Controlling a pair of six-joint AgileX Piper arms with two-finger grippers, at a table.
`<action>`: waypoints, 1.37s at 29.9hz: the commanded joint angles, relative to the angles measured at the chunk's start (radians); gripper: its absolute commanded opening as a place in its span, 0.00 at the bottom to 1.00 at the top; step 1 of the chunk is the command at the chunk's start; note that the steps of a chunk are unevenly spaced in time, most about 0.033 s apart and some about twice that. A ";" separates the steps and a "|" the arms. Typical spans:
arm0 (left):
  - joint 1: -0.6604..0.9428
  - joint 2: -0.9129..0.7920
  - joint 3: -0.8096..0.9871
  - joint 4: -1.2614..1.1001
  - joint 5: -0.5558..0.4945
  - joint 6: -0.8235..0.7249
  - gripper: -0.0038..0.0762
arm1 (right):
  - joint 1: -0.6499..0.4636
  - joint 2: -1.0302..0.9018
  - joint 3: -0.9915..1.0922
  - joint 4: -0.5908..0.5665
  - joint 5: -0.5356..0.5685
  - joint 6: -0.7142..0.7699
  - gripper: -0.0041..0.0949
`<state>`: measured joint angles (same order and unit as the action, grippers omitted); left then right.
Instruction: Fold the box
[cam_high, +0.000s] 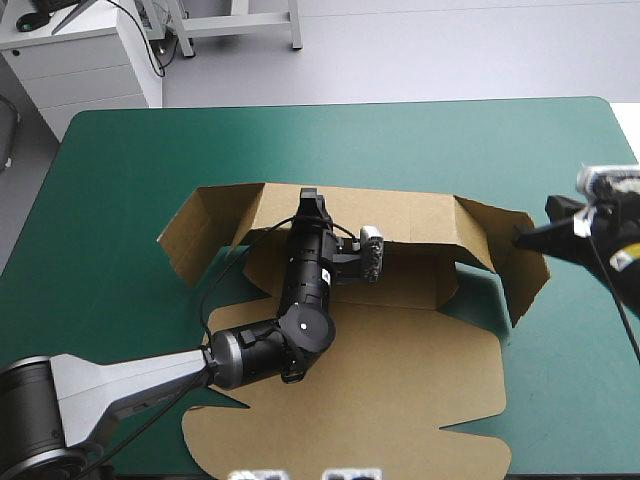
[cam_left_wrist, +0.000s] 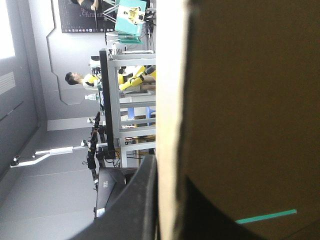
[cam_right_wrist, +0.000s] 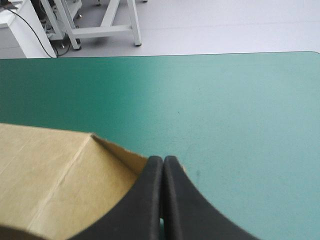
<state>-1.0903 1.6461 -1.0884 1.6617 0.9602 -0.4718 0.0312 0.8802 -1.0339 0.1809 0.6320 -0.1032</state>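
Jaws of the left gripper (cam_high: 311, 198): pinching the raised rear wall of the box (cam_high: 400, 390), board edge between the fingers (cam_left_wrist: 132, 205), shown only by the left wrist view. Jaws of the right gripper (cam_right_wrist: 162, 165): pressed together, tips at the corner of the right end flap, teal-green cover (cam_right_wrist: 225, 110) ahead. The high view alone shows the whole box: brown, end flaps raised, lid flat on the near side, left arm across its floor.

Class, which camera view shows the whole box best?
The high view: the box shows whole there, with its far wall raised and the near panel flat. The left wrist view shows board edge-on, close up, and the room beyond. The right wrist view shows one side flap.
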 joint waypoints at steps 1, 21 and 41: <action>-0.007 -0.049 -0.024 0.066 0.060 -0.012 0.04 | -0.008 0.173 -0.169 0.009 0.004 -0.008 0.03; -0.007 -0.049 -0.024 0.059 0.080 -0.014 0.04 | -0.008 0.677 -0.539 0.077 0.516 -0.012 0.03; -0.007 -0.049 -0.024 0.055 0.090 -0.014 0.04 | -0.008 0.332 -0.028 0.354 0.262 -0.309 0.03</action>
<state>-1.0903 1.6461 -1.0884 1.6548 0.9925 -0.4718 0.0312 1.2823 -1.1168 0.4149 1.0275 -0.3165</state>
